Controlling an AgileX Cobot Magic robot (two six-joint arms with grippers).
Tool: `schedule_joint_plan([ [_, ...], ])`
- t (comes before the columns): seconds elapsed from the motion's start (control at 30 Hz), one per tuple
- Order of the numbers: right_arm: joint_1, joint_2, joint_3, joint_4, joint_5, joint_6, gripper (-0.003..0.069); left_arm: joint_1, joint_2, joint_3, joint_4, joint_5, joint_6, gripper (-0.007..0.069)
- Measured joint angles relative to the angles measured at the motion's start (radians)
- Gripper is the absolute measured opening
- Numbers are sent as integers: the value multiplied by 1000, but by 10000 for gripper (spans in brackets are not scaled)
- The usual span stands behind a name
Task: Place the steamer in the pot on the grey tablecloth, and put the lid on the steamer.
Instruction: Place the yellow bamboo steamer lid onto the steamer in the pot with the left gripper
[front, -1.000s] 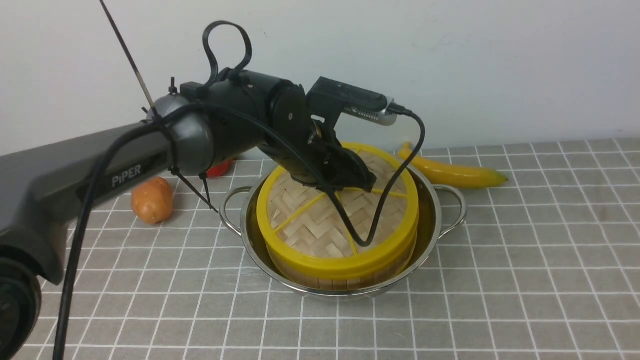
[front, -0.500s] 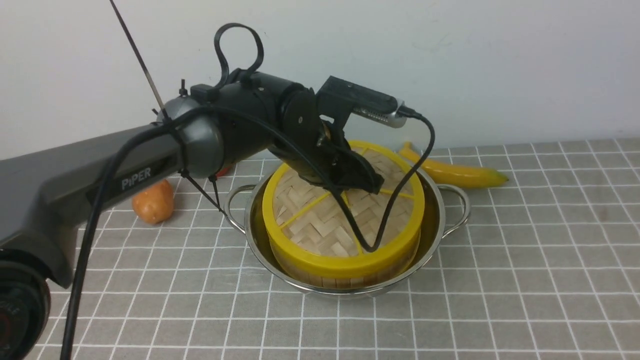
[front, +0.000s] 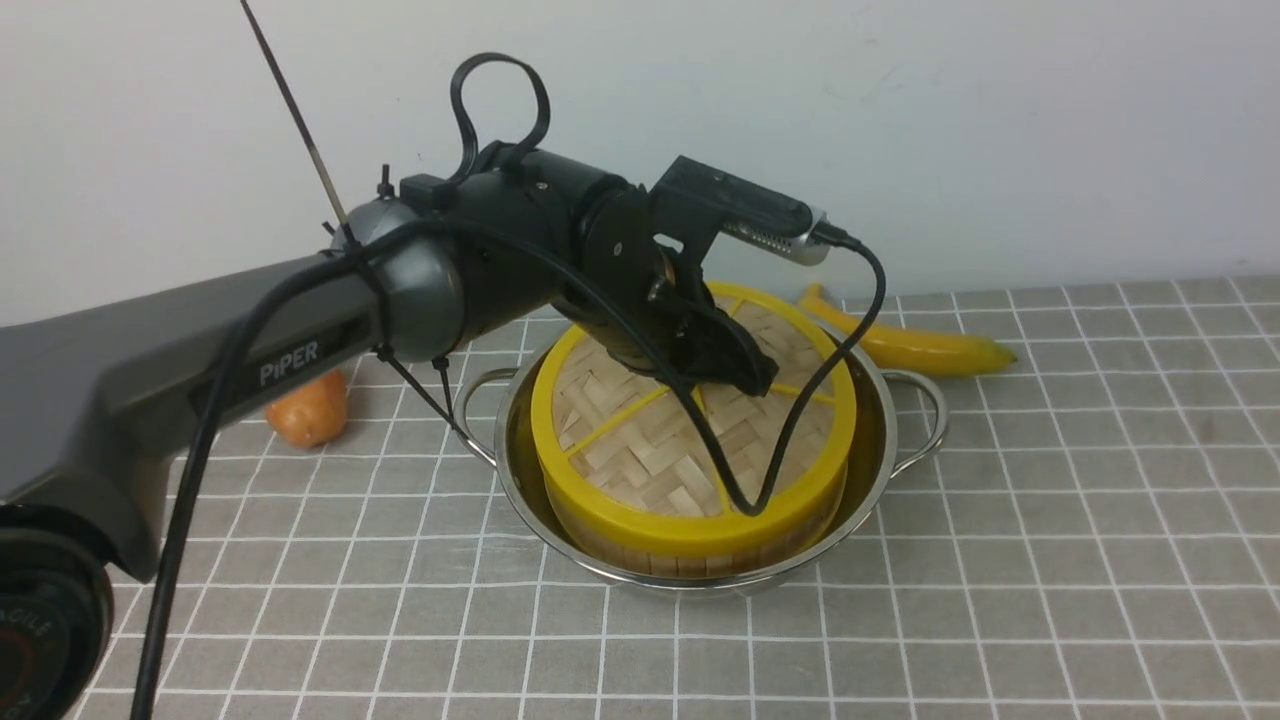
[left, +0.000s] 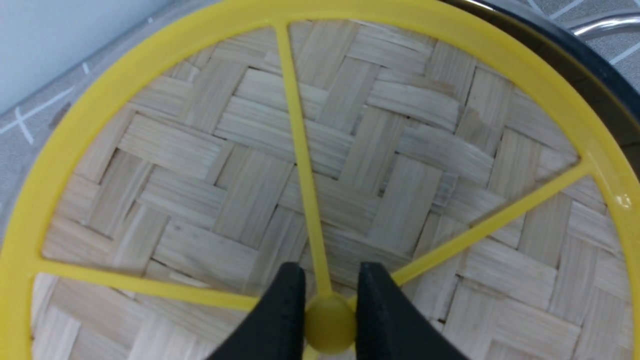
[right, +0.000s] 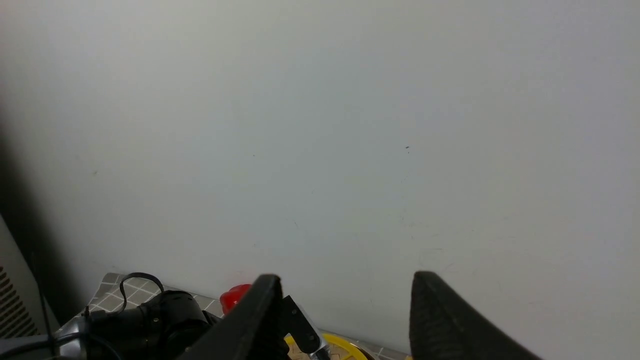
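In the middle of the front frame your left claw (front: 745, 380) reaches down from the arm that enters at the left edge. Its two black fingers (left: 280, 315) are drawn in narrow on the small yellow knob (left: 329, 325) at the hub of the lid (front: 650, 440), one on each side. That grip makes sense: the knob is the only raised part of a flat woven disc, and holding it at the centre keeps the disc level. The lid covers the steamer (front: 690, 560), whose wooden wall shows just below the yellow rim at the lower middle of the frame. The steamer stands inside the pot (front: 925, 420), which sits on the grey tablecloth (front: 1050, 520). So the first half of your job looks done and the lid looks seated, or very nearly; I cannot tell whether its rim rests all round. Judge that before you let go, then part the fingers and lift straight up so the knob is not dragged. Your right claw (right: 345, 280) is outside the front frame. Its own camera shows the fingers spread wide with nothing between them, pointed at the bare wall (right: 350, 125), well away from the work, likely so it cannot foul the left arm. A banana (front: 920, 345) lies behind the pot toward the upper right, out of your way
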Motion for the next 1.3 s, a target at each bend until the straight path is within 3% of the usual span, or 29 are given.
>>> schedule_joint_plan([
  [1.3, 0, 0, 0, 58, 0, 1, 356, 0, 1, 0, 21, -11, -15, 120],
])
